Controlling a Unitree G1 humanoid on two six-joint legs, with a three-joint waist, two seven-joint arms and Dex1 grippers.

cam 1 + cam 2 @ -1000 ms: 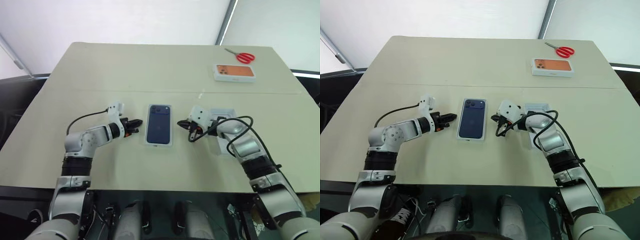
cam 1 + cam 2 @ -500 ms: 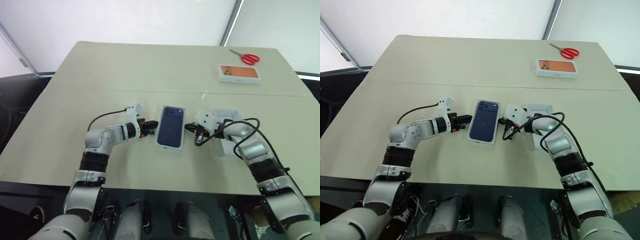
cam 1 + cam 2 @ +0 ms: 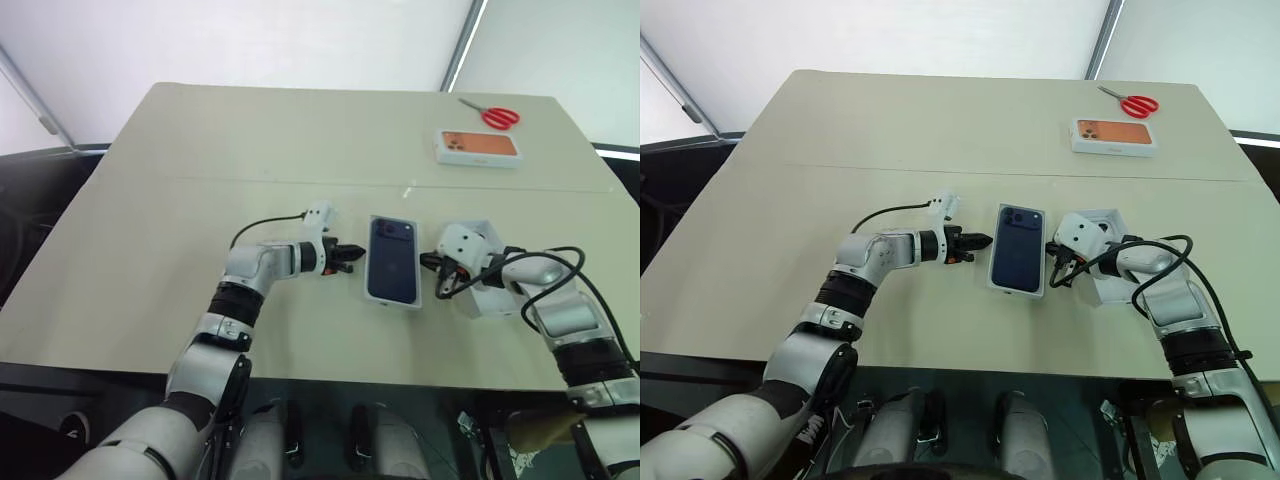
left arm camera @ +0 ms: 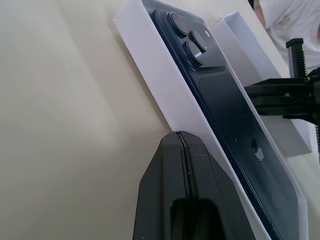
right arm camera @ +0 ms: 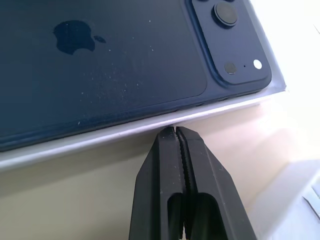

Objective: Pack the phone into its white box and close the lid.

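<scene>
Dark blue and smooth, the phone (image 3: 393,260) lies back up in the white box (image 3: 377,298), near the middle of the tan table (image 3: 250,130). I see its long side running away from me, with the round camera bumps at the far end. My left gripper (image 3: 352,256) has its two black fingers pressed together, tip right at the box's left wall. My right gripper (image 3: 429,262) is pinched closed too, tip by the box's right wall, holding nothing. My right arm covers part of the lid (image 3: 492,296), so I cannot see all of it. Far off sit red scissors (image 3: 489,114) and an orange-pictured box (image 3: 478,146).
</scene>
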